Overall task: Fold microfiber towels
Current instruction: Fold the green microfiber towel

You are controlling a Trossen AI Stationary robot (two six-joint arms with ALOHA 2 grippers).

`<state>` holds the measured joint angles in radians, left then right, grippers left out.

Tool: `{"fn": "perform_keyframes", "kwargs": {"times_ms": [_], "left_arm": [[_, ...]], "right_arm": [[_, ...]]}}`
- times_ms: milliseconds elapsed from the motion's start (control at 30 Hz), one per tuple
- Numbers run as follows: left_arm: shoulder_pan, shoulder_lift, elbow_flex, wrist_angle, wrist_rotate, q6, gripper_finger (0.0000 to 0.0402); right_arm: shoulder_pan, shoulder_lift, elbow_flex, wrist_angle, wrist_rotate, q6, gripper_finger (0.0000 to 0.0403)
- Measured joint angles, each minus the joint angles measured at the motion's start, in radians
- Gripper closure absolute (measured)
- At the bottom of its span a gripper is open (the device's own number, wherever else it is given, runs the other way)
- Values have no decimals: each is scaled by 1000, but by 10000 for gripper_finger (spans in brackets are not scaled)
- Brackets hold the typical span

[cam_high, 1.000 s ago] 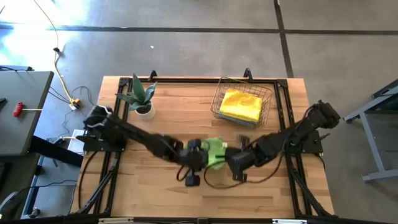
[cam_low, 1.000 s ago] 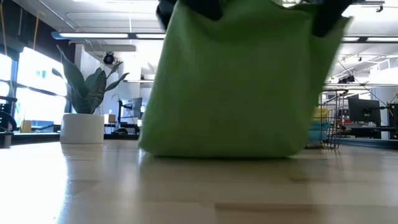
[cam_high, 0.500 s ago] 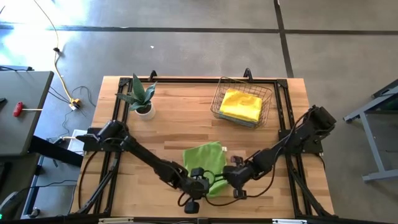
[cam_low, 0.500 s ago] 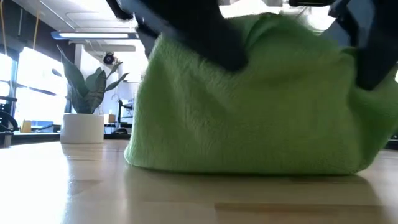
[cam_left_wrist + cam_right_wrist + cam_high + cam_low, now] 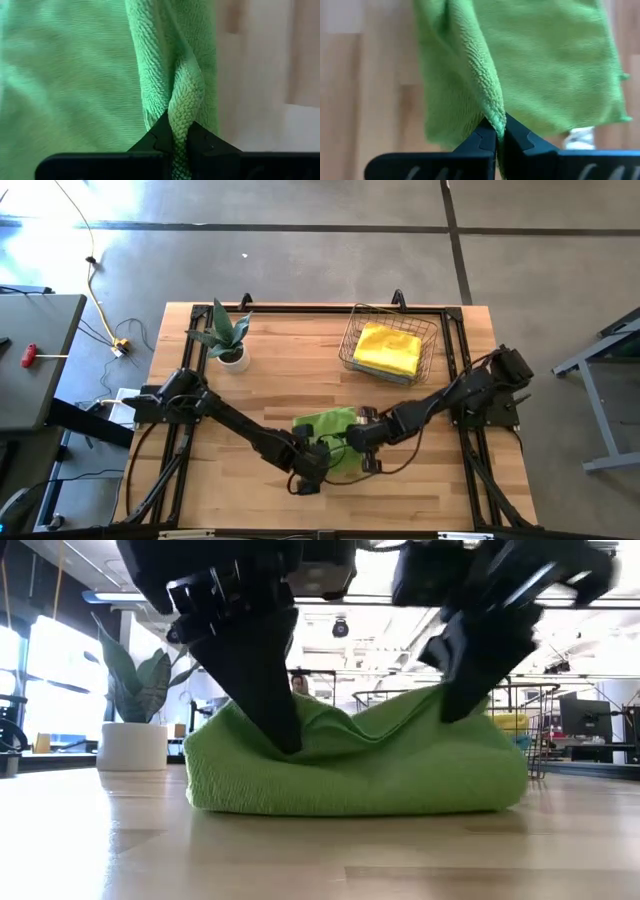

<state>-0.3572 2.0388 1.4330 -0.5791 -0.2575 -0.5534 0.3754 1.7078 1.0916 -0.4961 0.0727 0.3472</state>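
Observation:
A lime green microfiber towel [image 5: 325,426] lies in a low, doubled heap on the wooden table, its bottom layer flat on the wood [image 5: 360,785]. My left gripper [image 5: 316,459] and my right gripper [image 5: 359,443] are both shut on its top near edge, left and right of the middle. In the low view the left gripper [image 5: 283,740] and the right gripper [image 5: 455,708] point down into the cloth, which sags between them. A yellow towel [image 5: 387,348] lies folded in the wire basket. My left gripper pinches a bunched, rolled edge of the towel [image 5: 183,112] between its two fingers, slanting down from above. The cloth there stands a little above the heap, and the rest lies on the table. My right gripper pinches a folded edge of the towel [image 5: 489,102] between its two fingertips, slanting down from above. That edge rises in a small peak [image 5: 440,700] over the heap, slack toward the middle.
The wire basket [image 5: 432,340] stands at the far right of the table. A potted plant [image 5: 229,338] stands at the far left. Bare wood shows left, right and in front of the towel. A metal frame [image 5: 300,309] runs around the table's edge.
Both grippers have come down and toward the near edge, staying shut on the towel. The towel hung upright with its lower edge on the table; its upper part has been laid over toward the near edge, and it now lies doubled in a low heap.

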Motion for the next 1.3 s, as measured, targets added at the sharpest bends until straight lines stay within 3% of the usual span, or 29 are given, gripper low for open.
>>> {"fn": "perform_keyframes", "kwargs": {"times_ms": [367,800,900,1167,1300], "left_arm": [[16,0,0,-68,-182,7,394],[37,2,0,-103,-231,6,394],[36,2,0,-106,-232,6,394],[37,2,0,-129,-252,-37,375],[37,2,0,-137,-253,-38,360]], "right_arm": [[-135,84,0,-9,0,-91,395],[-160,85,0,28,5,-183,390],[-160,85,0,29,5,-199,368],[-160,80,26,-30,73,-202,261],[-130,65,54,-47,12,-167,252]]}}
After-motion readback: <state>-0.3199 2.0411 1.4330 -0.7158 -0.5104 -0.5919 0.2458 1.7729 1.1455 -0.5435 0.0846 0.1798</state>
